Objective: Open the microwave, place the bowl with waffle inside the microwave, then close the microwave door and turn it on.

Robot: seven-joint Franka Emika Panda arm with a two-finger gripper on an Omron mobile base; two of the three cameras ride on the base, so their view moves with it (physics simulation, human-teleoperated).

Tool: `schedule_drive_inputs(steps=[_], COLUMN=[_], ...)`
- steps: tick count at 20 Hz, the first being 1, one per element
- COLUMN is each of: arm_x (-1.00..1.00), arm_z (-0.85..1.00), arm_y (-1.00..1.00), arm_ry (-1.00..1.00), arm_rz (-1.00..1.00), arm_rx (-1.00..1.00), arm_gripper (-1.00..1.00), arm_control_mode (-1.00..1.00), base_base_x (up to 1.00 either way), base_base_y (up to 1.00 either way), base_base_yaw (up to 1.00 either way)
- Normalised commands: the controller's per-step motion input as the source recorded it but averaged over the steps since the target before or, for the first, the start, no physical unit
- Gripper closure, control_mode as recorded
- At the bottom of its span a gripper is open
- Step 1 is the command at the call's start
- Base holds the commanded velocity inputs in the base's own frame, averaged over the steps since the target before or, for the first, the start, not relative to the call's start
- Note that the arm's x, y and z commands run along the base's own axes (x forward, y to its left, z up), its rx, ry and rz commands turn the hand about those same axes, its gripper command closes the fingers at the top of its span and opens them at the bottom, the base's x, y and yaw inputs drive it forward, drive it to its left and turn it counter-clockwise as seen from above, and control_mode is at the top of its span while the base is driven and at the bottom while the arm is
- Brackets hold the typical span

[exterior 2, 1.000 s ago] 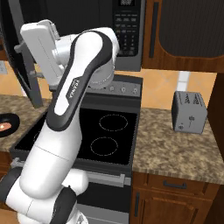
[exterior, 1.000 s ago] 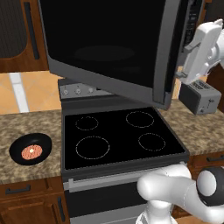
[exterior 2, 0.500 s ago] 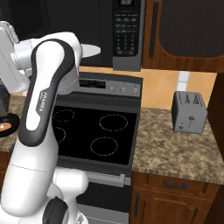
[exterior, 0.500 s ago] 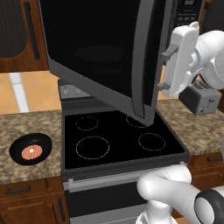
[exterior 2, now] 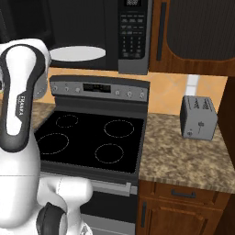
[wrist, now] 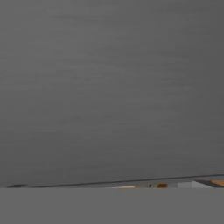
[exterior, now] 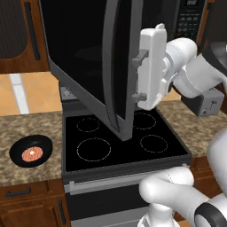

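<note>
Small shallow black bowl point(exterior: 31, 150) with the round reddish-orange waffle point(exterior: 32, 153) lying in it: down on the speckled granite counter point(exterior: 26, 126), just left of the black glass stove top point(exterior: 124, 146), well apart from the hand. Above the stove, wide black over-range microwave point(exterior 2: 92, 32) standing open, white round turntable point(exterior 2: 75, 53) bare, button panel point(exterior 2: 133, 36) at its right. Large dark glass microwave door point(exterior: 84, 66) swung out partway, its front still broadly seen in the left base view.

White two-finger gripper point(exterior: 136, 75) set against the door's inner side near its free edge. Jaws spread wide, nothing clamped between them as far as can be seen.

Risks, as a judgement: pushing further with only open fingertips against the panel, so a possible slip off the edge and a lurch of the hand. Door hanging low over the stove, so a likely clash with the arm on the reach down to the bowl unless swung fully clear. Shallow bowl, loose waffle: tilt on the lift and out it slides.

Against half a second earlier: door swung wider, hand carried leftward with it, turntable newly uncovered in the right base view. Bowl and small grey toaster point(exterior 2: 198, 118) unmoved.
</note>
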Motion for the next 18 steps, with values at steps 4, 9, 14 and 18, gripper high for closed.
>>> schedule_drive_inputs(steps=[4, 9, 14, 18], arm_x=[0.34, 0.32, -0.4, -0.48], arm_z=[0.0, 0.0, 0.01, 0.16], arm_y=[1.0, 1.0, -0.09, -0.79], arm_ry=[0.13, 0.12, -0.05, -0.11], arm_rz=[0.13, 0.12, 0.04, 0.0], arm_rx=[0.0, 0.0, 0.0, 0.03], arm_gripper=[-1.0, -1.0, -1.0, -1.0], arm_control_mode=[-1.0, -1.0, -1.0, -1.0], base_base_x=[0.0, 0.0, 0.0, 0.0], base_base_y=[0.0, 0.0, 0.0, 0.0], base_base_yaw=[0.0, 0.0, 0.0, 0.0])
